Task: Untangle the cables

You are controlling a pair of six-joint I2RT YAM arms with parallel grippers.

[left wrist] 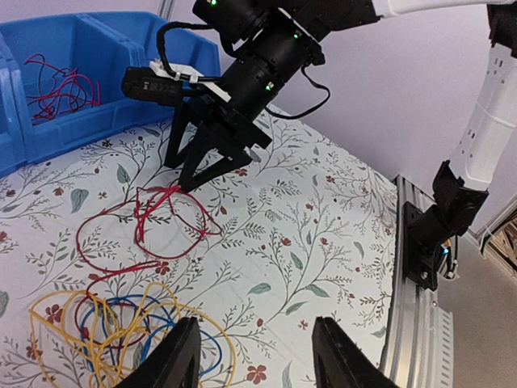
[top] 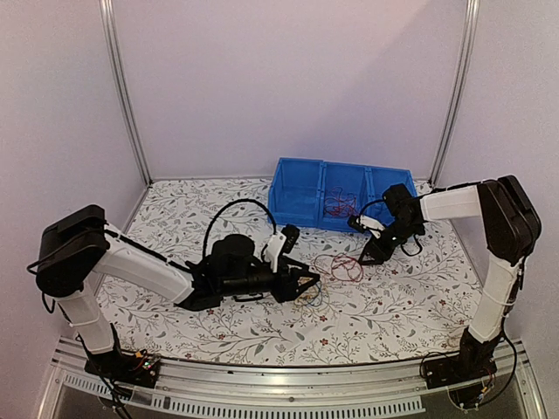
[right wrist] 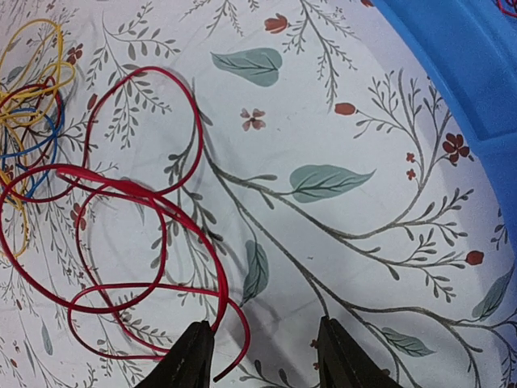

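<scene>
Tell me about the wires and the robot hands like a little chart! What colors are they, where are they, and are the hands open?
Red cables: looped on the flowery table
Yellow and blue cables: tangled pile, overlapping the red ones
Blue bin: more red wire inside
Left gripper: open, empty, by the yellow and blue pile
Right gripper: open, low beside the red loops

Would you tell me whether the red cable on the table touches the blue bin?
Apart: the right wrist view shows bare cloth between red cable and bin.
</scene>
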